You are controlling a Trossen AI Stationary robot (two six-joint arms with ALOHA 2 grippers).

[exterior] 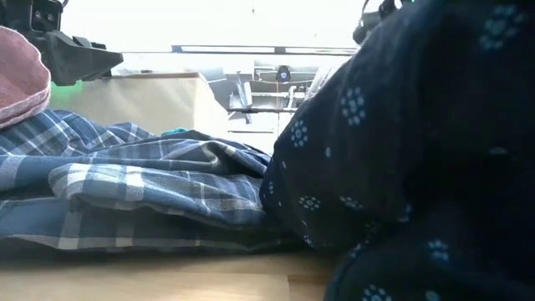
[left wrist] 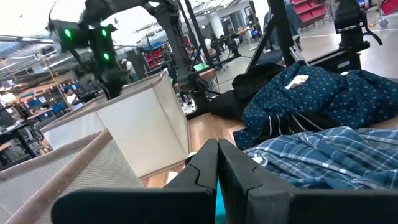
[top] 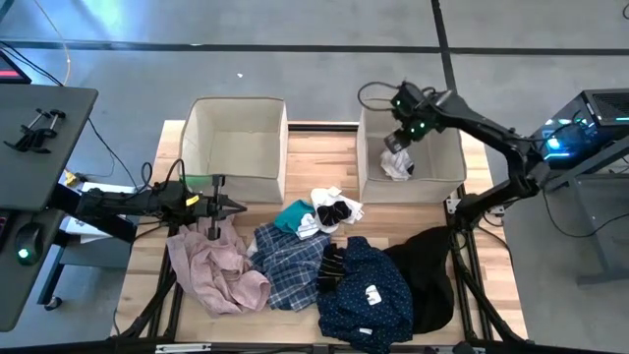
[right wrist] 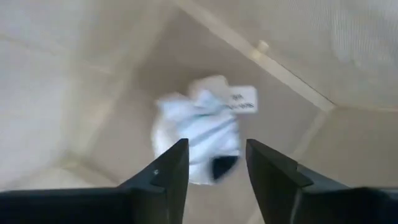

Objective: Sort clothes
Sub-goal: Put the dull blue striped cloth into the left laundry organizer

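Note:
My right gripper (top: 398, 146) hangs open over the right beige box (top: 447, 177). A white sock (right wrist: 199, 137) sits below its fingers inside the box, apart from them; it also shows in the high view (top: 396, 164). My left gripper (top: 239, 205) is shut and empty, level above the pale pink shirt (top: 211, 265). The blue plaid shirt (top: 290, 265), navy dotted shirt (top: 369, 290) and black garment (top: 428, 265) lie in a heap on the table's near half. The teal piece (top: 293, 214) and white and black socks (top: 334, 208) lie just beyond them.
The left beige box (top: 236, 147) stands at the far left, right behind my left gripper. In the low view the plaid shirt (exterior: 150, 192) and the navy shirt (exterior: 418, 150) fill the foreground. Bare wood (top: 319, 157) shows between the two boxes.

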